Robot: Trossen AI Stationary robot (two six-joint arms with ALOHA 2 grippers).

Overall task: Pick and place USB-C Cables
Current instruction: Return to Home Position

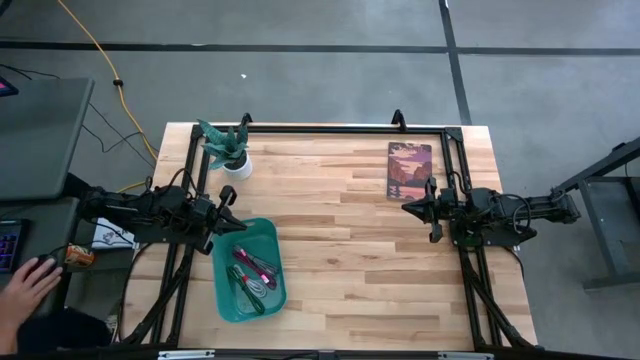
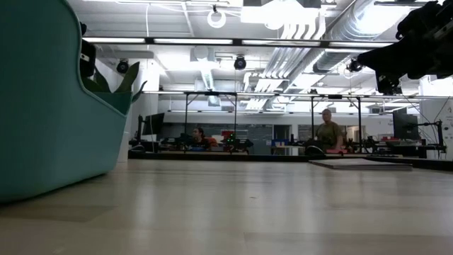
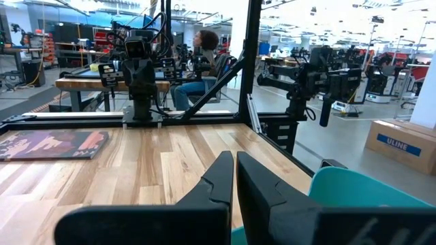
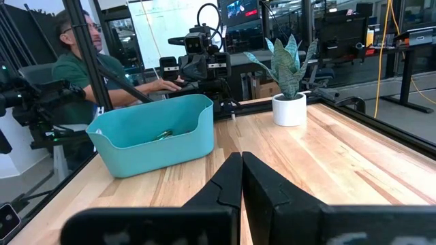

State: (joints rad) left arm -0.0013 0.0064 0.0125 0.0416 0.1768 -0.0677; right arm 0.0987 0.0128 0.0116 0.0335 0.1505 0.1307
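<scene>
Several bundled USB-C cables (image 1: 252, 275) lie inside the teal bin (image 1: 228, 300): a maroon one, a white-and-red one and a green one show in the high view. In the right wrist view a bit of cable (image 4: 163, 135) peeks above the bin's rim (image 4: 153, 119). My left gripper (image 1: 228, 197) hovers at the table's left side, just beyond the bin's far edge, fingers shut (image 3: 234, 178) and empty. My right gripper (image 1: 408, 208) hovers at the table's right side, fingers shut (image 4: 242, 173) and empty.
A potted plant in a white pot (image 1: 232, 152) stands at the far left of the table. A dark picture-covered pad (image 1: 409, 170) lies at the far right. Bare wood (image 1: 350, 250) stretches between the arms. A person's hand (image 1: 25, 290) shows left of the table.
</scene>
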